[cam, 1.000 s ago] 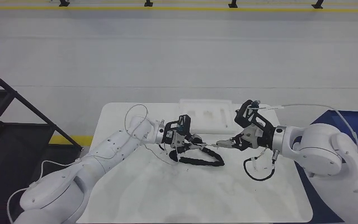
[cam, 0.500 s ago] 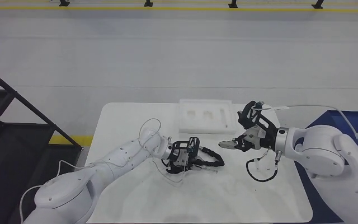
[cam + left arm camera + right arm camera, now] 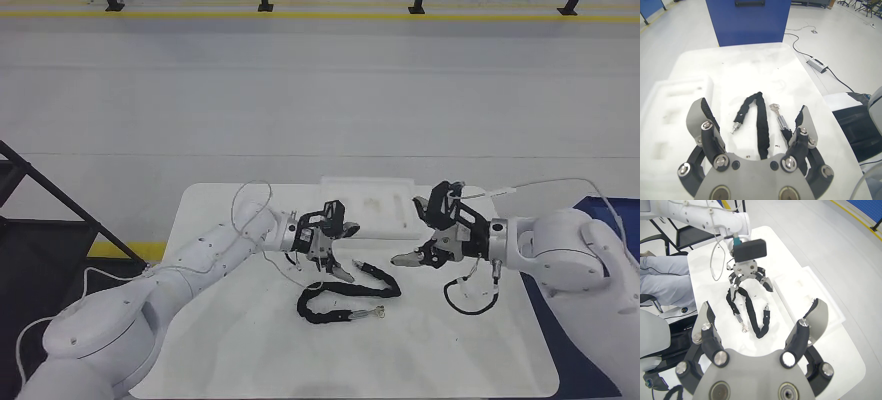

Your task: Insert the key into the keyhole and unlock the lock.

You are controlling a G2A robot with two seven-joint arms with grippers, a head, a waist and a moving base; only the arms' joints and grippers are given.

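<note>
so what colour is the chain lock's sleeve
Black sleeve, clearest in the left wrist view.

I'm looking at a large industrial hall, a robotics test floor rather than a home or an office. In the top view a wide pale grey floor point(image 3: 320, 90) stretches far beyond the white table point(image 3: 230, 350). A yellow line point(image 3: 330, 15) is painted along the upper edge of the frame, and black barrier feet point(image 3: 265, 6) stand on it. A black metal frame point(image 3: 40, 190) sits at the left edge. In the left wrist view a tall blue cabinet point(image 3: 749, 20) fills the upper middle. At right a black cable point(image 3: 838, 80) runs over the floor to a power brick point(image 3: 817, 65) — and wheeled chairs point(image 3: 863, 5) cluster in the upper right corner.
</note>
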